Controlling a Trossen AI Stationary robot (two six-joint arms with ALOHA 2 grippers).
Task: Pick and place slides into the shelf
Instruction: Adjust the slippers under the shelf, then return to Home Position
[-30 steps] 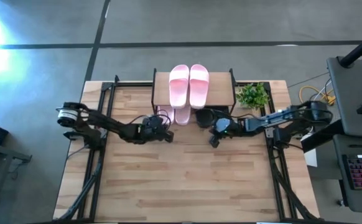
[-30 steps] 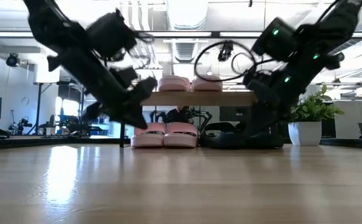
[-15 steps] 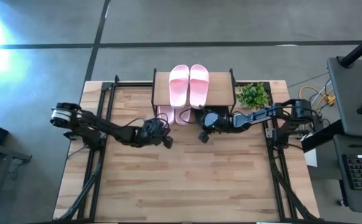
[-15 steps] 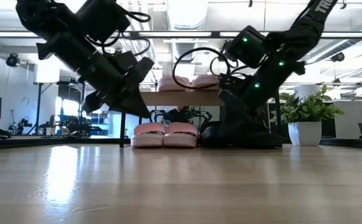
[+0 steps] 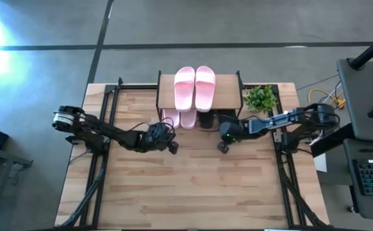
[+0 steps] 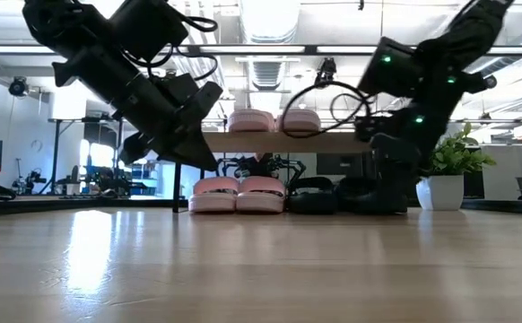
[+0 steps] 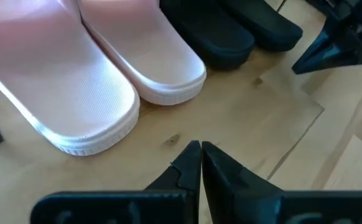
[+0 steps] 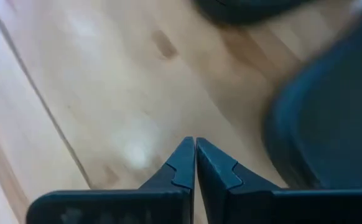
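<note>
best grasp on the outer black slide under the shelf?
Probably its rounded end, the part of the outer black slide sticking out from under the shelf. Come in low from the table's open side; the plank blocks a top approach. The right gripper, shut, is nearest.

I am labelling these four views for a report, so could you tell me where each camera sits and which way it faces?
High: overhead, straight down on the shelf; both arms show.
Low: at tabletop height, looking level across at the pink slides; both arms descend.
Left wrist: on the left arm, over its shut left end effector, facing pink and black slides.
Right wrist: on the right arm, shut right end effector over the table.
Shared: high and low both show the potted plant.
</note>
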